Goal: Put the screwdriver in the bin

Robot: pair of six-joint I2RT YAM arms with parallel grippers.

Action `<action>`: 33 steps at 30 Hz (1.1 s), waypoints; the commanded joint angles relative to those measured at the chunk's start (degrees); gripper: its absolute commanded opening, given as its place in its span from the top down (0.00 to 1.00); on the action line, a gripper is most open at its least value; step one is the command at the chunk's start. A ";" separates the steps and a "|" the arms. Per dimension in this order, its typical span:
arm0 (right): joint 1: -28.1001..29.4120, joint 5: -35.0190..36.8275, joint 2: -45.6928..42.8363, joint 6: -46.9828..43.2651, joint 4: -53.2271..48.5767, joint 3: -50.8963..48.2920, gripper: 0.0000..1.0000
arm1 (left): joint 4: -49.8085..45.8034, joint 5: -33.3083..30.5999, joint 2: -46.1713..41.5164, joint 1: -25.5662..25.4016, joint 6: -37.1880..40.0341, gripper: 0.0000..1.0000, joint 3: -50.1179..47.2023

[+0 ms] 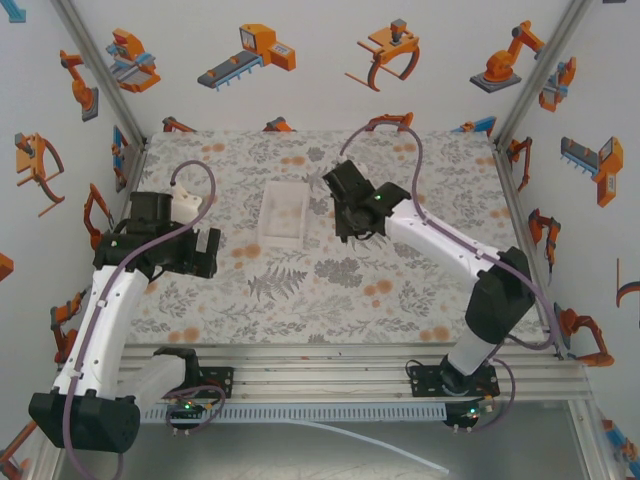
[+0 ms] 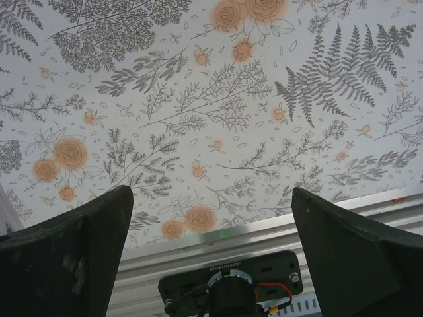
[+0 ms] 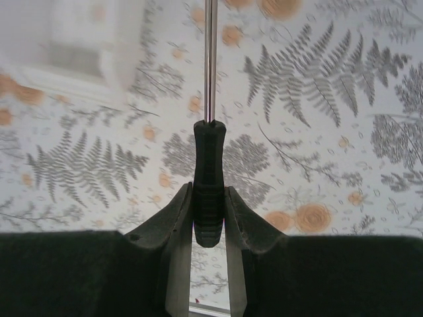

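Your right fingers (image 3: 173, 228) pinch the screwdriver (image 3: 209, 191) handle, shaft pointing straight ahead of them; bin (image 3: 73, 46) sits ahead-left. Left fingers (image 2: 66, 257) spread above the worktop (image 2: 218, 112).

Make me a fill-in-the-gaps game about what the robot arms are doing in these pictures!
1. The right gripper is ____ on the screwdriver.
2. The left gripper is ____, with nothing in it.
3. The screwdriver's handle is ____ in colour.
4. In the top view, the bin lies ____ the two grippers.

Missing words: shut, open, black, between.
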 commanded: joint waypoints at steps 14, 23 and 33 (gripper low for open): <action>6.24 -2.25 28.57 -3.22 -6.66 35.63 0.81 | 0.45 5.48 1.83 -0.27 -3.00 0.03 5.04; 6.63 -2.25 34.96 -1.49 -4.42 38.90 0.81 | -0.16 6.69 1.99 -0.35 -3.69 0.03 7.32; 6.54 -0.95 41.53 -1.27 -4.17 44.06 0.81 | -0.12 7.15 2.43 -0.37 -4.47 0.03 8.00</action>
